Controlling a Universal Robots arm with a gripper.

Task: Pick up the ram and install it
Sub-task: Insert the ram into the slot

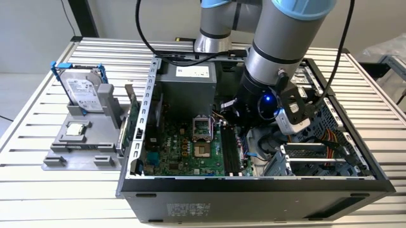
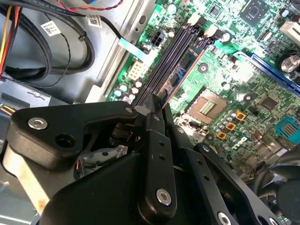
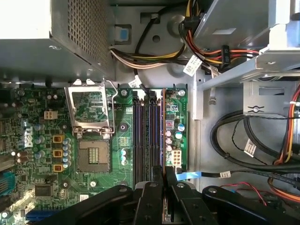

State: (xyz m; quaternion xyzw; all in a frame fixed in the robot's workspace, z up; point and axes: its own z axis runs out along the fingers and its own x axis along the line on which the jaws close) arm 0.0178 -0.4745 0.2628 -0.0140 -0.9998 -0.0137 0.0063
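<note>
Gripper (image 2: 157,107) clamps the edge-on ram (image 2: 183,68); its lower edge hidden.

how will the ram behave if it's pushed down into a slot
The ram, edge-on in the hand, looks thin, so probably stiff lengthwise but easily bent sideways. Its narrow edge by the slots suggests it would tip if released.
</note>
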